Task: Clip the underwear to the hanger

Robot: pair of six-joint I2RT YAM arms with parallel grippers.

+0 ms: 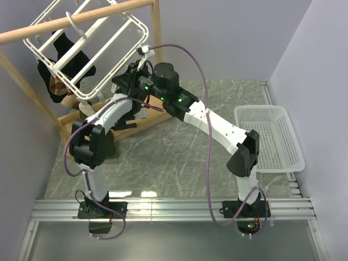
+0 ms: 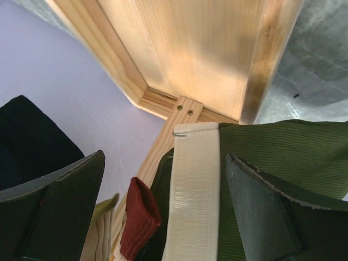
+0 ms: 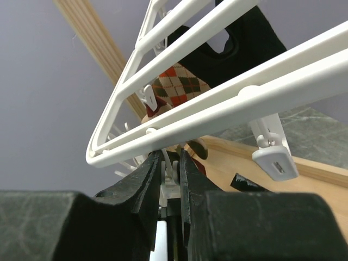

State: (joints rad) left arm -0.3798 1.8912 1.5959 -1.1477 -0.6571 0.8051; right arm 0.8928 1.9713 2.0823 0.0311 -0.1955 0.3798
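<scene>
A wooden stand point(image 1: 81, 19) is seen at the far left of a grey marble table point(image 1: 163, 157). From its rail the hanger point(image 3: 228, 103), a white frame with cross bars, is hung at a tilt. A black garment point(image 3: 250, 38) with a diamond-patterned patch is clipped under it.

The left gripper point(image 2: 165, 163) is lowered near the foot of the stand, and its fingers point(image 2: 60, 206) are spread wide, with nothing gripped. The underwear point(image 2: 283, 147) is found between those fingers: olive-green ribbed cloth with a cream waistband point(image 2: 196, 185), laid over the stand's wooden base. A small dark red piece of cloth point(image 2: 141, 223) is seen just left of the waistband.

The right gripper point(image 3: 170, 157) is raised to the hanger's near corner, well above the left gripper. Its fingers are drawn narrow, and a small white clip point(image 3: 173, 173) is pinched between them, just under the frame. Another clip point(image 3: 274, 157) is left dangling from the bar to the right.

At the far right, a white mesh basket point(image 1: 272, 138) is set on the table, well apart from both grippers.
</scene>
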